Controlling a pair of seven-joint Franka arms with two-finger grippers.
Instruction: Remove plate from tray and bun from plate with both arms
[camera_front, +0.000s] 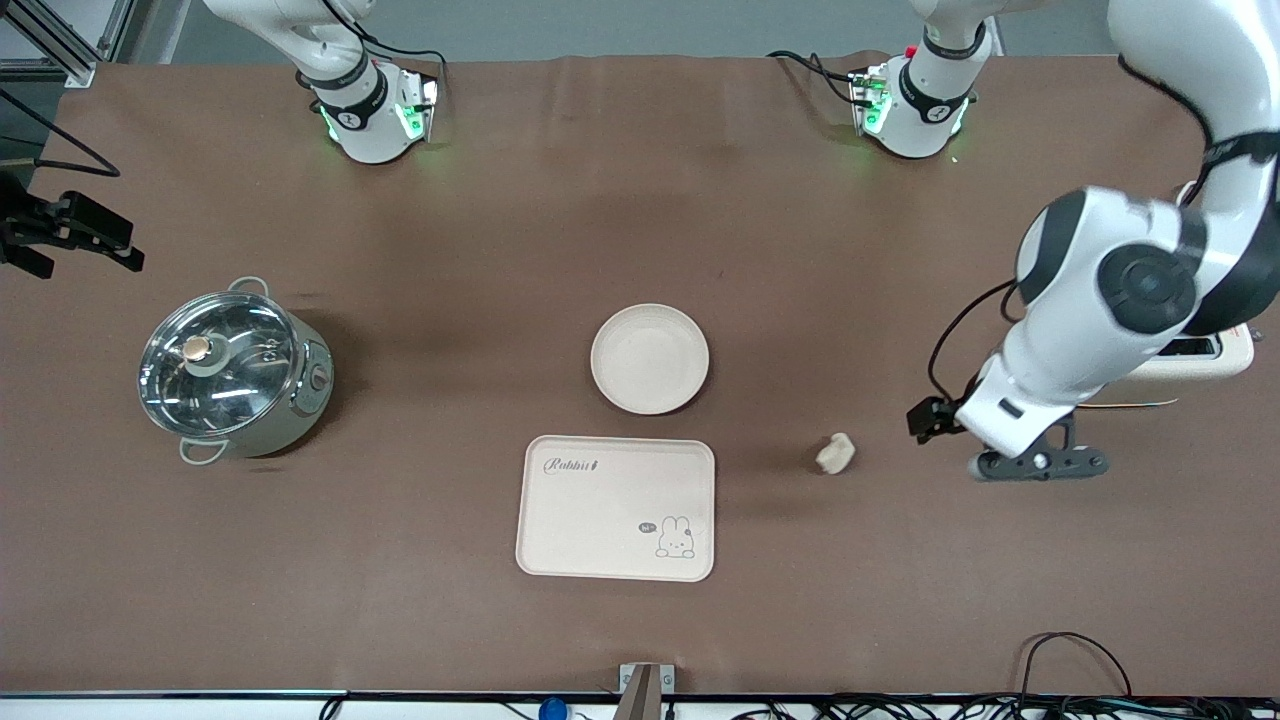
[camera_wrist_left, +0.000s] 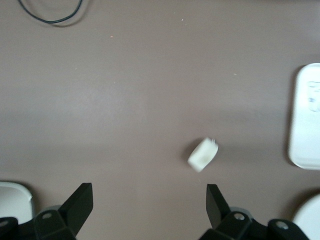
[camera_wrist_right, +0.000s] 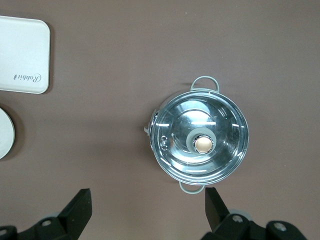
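Note:
The round cream plate (camera_front: 650, 358) lies on the brown table, just farther from the front camera than the rabbit tray (camera_front: 616, 507). The small pale bun (camera_front: 835, 453) lies on the table between the tray and my left gripper (camera_front: 1040, 463). In the left wrist view the left gripper (camera_wrist_left: 149, 205) is open and empty over bare table, with the bun (camera_wrist_left: 203, 154) a short way ahead of its fingertips. My right gripper (camera_front: 70, 235) is in the air at the right arm's end of the table, and the right wrist view shows it (camera_wrist_right: 147, 205) open and empty.
A steel pot with a glass lid (camera_front: 232, 372) stands toward the right arm's end; it shows in the right wrist view (camera_wrist_right: 200, 137). A white appliance (camera_front: 1200, 360) sits under the left arm. Cables lie along the table's front edge (camera_front: 1070, 650).

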